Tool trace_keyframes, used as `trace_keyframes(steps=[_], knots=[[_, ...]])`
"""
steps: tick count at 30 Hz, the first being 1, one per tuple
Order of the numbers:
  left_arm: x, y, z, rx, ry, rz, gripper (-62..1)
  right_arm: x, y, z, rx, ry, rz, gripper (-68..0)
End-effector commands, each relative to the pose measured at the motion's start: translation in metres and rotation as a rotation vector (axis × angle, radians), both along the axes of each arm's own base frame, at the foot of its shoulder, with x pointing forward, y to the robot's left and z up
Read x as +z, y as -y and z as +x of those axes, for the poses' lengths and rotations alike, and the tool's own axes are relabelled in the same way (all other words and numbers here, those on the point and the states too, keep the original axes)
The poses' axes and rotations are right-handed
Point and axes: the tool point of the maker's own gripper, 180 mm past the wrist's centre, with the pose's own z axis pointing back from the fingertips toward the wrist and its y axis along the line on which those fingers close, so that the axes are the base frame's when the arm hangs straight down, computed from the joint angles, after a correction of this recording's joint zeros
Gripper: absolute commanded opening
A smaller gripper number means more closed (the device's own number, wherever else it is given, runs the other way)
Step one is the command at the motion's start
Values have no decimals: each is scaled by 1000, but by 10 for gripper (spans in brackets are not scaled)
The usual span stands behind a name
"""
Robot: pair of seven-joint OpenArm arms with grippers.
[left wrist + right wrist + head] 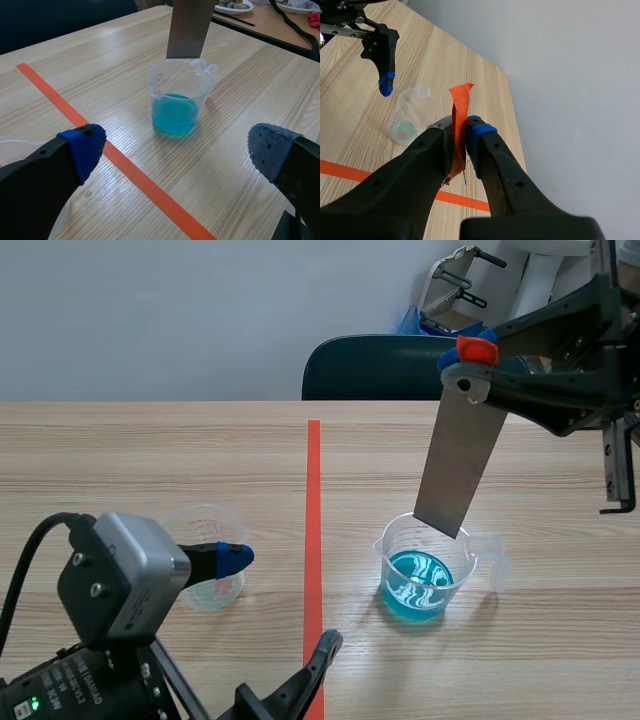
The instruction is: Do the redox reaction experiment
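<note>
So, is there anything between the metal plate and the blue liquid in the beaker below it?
Nothing visible does. The metal plate, held by the right gripper, hangs with its lower edge at the open mouth of the beaker, and the blue liquid lies uncovered below.

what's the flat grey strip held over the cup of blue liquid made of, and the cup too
The flat grey strip looks like sheet metal: thin, rigid and straight-edged, with a dull brushed grey face. Which metal it is cannot be told. The clear spouted measuring cup seems to be moulded plastic: it has see-through, slightly cloudy walls, a formed spout and faint printed marks.
</note>
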Motion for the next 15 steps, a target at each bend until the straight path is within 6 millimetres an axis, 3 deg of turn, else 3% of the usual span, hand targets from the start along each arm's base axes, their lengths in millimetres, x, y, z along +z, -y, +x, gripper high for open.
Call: trace_keyframes(steps=[1,10,15], knots=[[12,5,10,15,38,-36,-102,14,1,1,7,24,24,-667],[-7,11,47,42,47,-4,-472,14,1,1,7,24,25,-667],[-20,29,61,17,44,0,-566,14,1,1,7,24,25,-667]])
